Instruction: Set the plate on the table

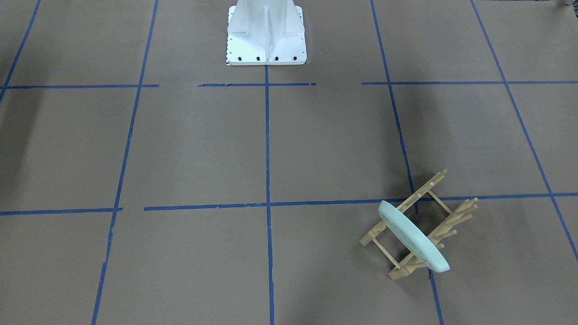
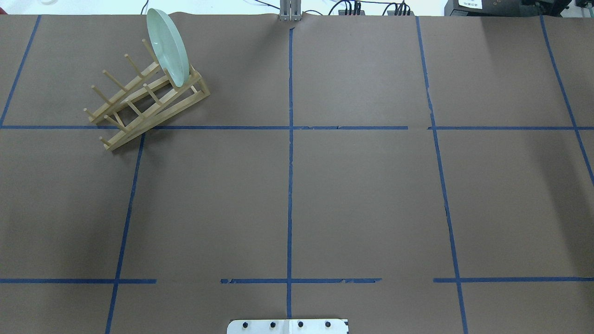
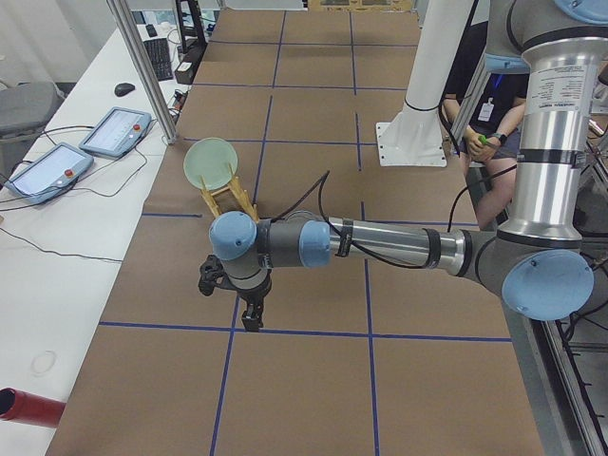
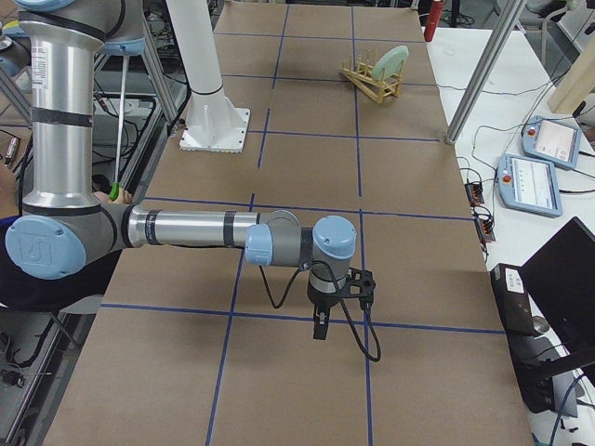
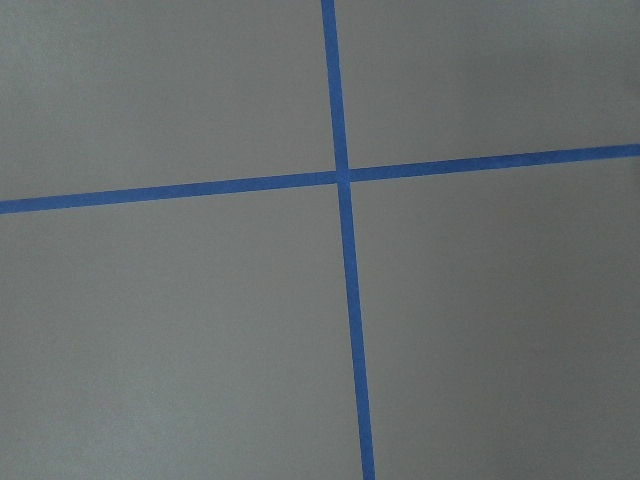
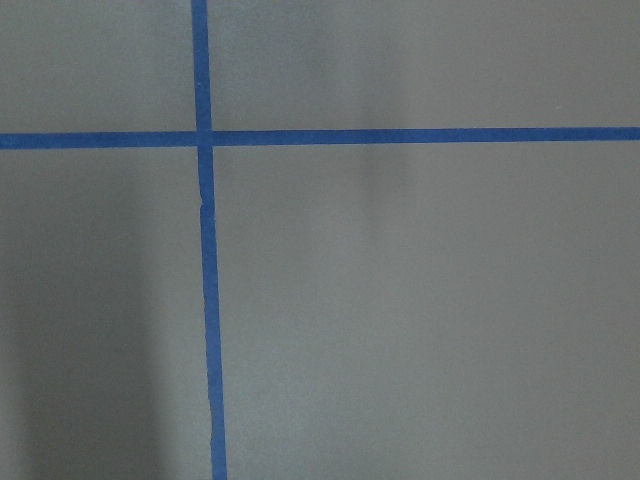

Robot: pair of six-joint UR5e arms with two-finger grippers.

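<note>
The pale mint-green plate (image 1: 413,237) stands on edge in the end slot of the wooden peg rack (image 1: 429,184), on the robot's far left of the table (image 1: 203,149). It shows in the overhead view too (image 2: 168,46), leaning in the rack (image 2: 125,137). My left gripper (image 3: 252,318) shows only in the exterior left view, pointing down over the table, nearer the camera than the plate (image 3: 211,161). My right gripper (image 4: 321,330) shows only in the exterior right view, far from the plate (image 4: 393,59). I cannot tell whether either is open or shut. Both wrist views show only taped paper.
The white robot base (image 1: 266,36) stands at the table's near-robot edge. Teach pendants (image 4: 530,181) and cables lie on the white side bench beyond the table's far edge. A metal post (image 3: 142,71) stands near the rack. A person (image 3: 489,100) stands behind the base.
</note>
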